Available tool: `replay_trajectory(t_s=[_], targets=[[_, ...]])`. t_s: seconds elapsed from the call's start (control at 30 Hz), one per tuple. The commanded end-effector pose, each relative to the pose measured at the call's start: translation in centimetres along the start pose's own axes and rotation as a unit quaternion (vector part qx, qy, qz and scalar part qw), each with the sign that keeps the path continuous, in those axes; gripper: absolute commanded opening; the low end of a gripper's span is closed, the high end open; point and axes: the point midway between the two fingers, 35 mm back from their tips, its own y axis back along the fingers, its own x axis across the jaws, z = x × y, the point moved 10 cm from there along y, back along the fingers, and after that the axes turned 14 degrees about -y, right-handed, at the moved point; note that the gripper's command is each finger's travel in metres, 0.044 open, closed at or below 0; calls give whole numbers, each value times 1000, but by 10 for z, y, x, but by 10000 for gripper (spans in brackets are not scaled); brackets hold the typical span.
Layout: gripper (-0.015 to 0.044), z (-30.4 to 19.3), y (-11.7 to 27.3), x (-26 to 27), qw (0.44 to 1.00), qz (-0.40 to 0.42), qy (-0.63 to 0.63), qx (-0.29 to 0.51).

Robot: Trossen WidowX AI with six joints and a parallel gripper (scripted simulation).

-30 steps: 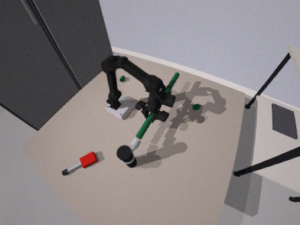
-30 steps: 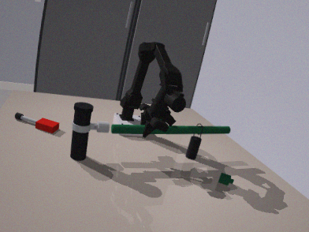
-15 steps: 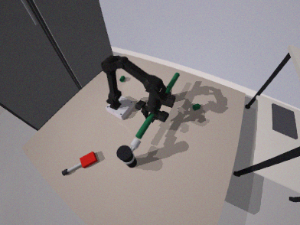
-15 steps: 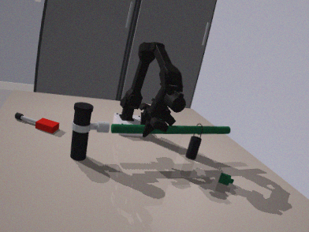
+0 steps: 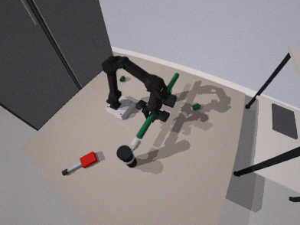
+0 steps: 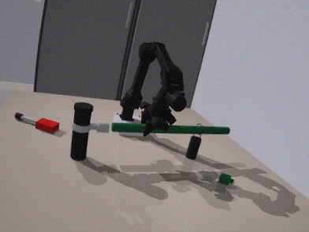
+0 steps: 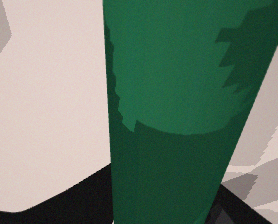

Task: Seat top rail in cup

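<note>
Between the gripper's point(image 5: 154, 115) point(image 6: 158, 127) fingers, green rail point(image 5: 145, 126) point(image 6: 205, 130) point(image 7: 175, 100), end outside cup point(image 5: 135, 144) point(image 6: 103, 127).

Dark cabinet point(image 5: 57, 34) point(image 6: 94, 39), pale-blue wall point(image 5: 199, 30) point(image 6: 260, 63).

- The top camera is looking steeply down from high over the beige flat bench point(image 5: 184, 199) point(image 6: 35, 189) point(image 7: 50, 100), taking in its left corner while cropping its near one.
- The exterior camera is standing lower, looking across the bench toward the edge by the tall dark-grey cabinet point(image 5: 73, 27) point(image 6: 91, 43).
- Both are viewing from well back, sharing the cabinet-side edge, the black cylindrical post point(image 5: 124, 153) point(image 6: 80, 142) and the long green round rail point(image 5: 145, 128) point(image 6: 209, 130) point(image 7: 165, 95).
- The wrist camera is facing the rail very closely, sharing only part of it and the bench.
</note>
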Motion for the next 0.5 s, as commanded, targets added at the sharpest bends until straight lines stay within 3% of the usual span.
replay_trajectory(t_s=[0.0,0.47], targets=[[0,-2,5,-5,1000,-10,-6,-1],[0,-18,-5,-6,1000,-1,-1,1]])
